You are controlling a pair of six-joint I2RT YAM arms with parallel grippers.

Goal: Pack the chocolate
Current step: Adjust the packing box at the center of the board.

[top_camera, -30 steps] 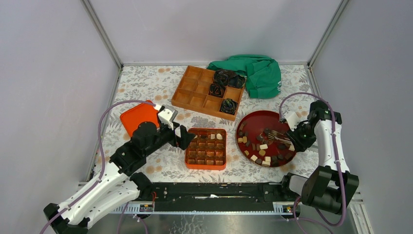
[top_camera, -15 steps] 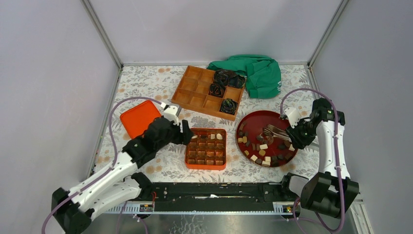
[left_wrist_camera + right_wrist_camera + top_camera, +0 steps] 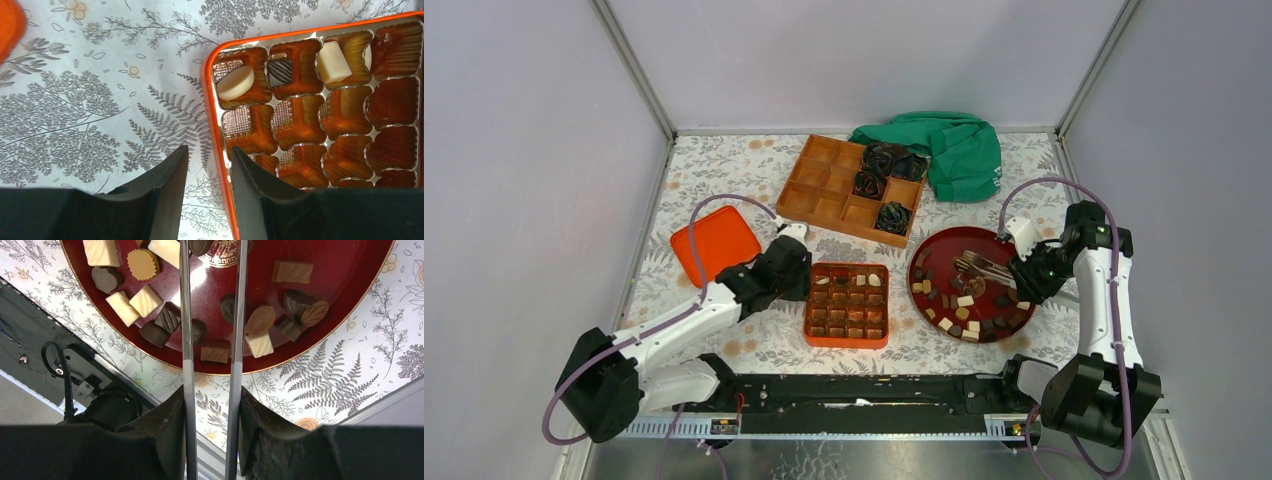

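The chocolate (image 3: 964, 301) lies as loose dark, tan and cream pieces on a red plate (image 3: 944, 250) at the right. A few more pieces lie in the back row of a mostly empty orange box (image 3: 808, 300) at the centre. My left gripper (image 3: 802, 280) is low at the box's left wall. In the left wrist view its jaws (image 3: 209, 150) straddle the orange rim (image 3: 212, 115), open, with tablecloth showing between the outer finger and the rim. A cream disc (image 3: 235, 82) sits in the corner cell. My right gripper (image 3: 212, 392) is shut on metal tongs (image 3: 185, 315), whose arms reach over the plate (image 3: 325, 260) and its chocolate (image 3: 146, 301).
An orange lid (image 3: 716, 240) lies left of the box. A wooden divided tray (image 3: 824, 190) with black rosettes (image 3: 869, 183) stands behind, and a green cloth (image 3: 964, 150) is at the back right. A black rail (image 3: 864, 390) runs along the near edge.
My left arm has swung down and right to the box's left edge, and its jaws have narrowed from wide open. The right gripper with the tongs has barely shifted.
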